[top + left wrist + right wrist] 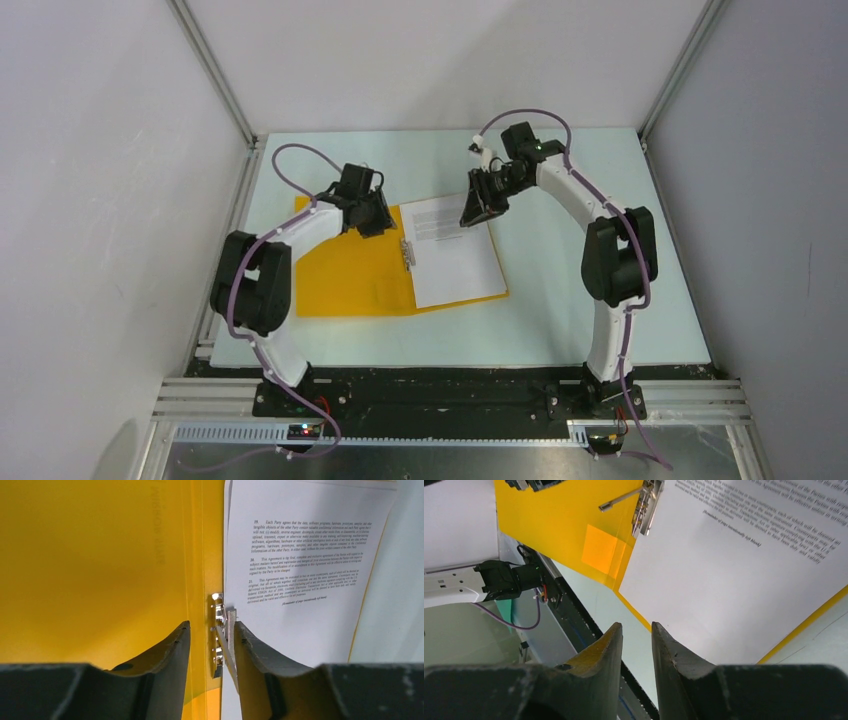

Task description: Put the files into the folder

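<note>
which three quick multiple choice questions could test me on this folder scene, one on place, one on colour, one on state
1. Where in the folder do the files lie? A left cover; B right cover; C outside it.
2. What colour is the folder? A blue; B green; C orange-yellow.
3. How is the folder? A open flat; B closed; C standing upright.
Key: 1 B, the top view shows the sheets right of the metal clip. 2 C, every view shows orange-yellow covers. 3 A, both covers lie spread on the table.
</note>
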Action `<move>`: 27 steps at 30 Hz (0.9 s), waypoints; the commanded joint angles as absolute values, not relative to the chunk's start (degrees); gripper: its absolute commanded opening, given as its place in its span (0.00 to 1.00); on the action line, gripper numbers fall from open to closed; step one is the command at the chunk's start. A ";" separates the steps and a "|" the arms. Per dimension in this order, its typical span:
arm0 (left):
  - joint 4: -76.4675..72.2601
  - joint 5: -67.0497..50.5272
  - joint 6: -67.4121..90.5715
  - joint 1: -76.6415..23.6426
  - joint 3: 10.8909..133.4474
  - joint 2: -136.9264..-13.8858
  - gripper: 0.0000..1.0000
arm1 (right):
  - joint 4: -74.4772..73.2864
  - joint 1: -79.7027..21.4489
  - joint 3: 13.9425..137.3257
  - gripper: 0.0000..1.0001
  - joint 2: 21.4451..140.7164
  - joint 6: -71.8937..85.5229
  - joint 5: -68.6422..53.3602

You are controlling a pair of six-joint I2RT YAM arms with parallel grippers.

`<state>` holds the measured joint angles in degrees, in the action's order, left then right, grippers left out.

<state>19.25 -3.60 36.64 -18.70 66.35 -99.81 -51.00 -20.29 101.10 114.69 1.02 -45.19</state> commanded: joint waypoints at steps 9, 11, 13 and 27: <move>19.10 -2.88 40.09 -20.18 70.50 -106.40 0.34 | -49.02 -21.17 96.09 0.32 110.28 2.40 -47.80; 19.11 -3.04 40.61 -20.35 70.60 -107.15 0.33 | -48.91 -21.18 95.80 0.32 110.12 2.43 -47.89; 19.12 -3.76 41.11 -20.50 70.95 -108.07 0.32 | -48.82 -21.18 95.54 0.32 109.94 2.36 -47.76; 19.06 -4.23 43.34 -21.35 71.54 -110.61 0.21 | -43.47 -24.18 95.84 0.36 112.68 13.01 -47.23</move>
<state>19.49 -4.75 41.67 -20.91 70.85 -110.52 -48.31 -21.85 94.39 112.92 4.91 -46.04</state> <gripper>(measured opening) 0.236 0.347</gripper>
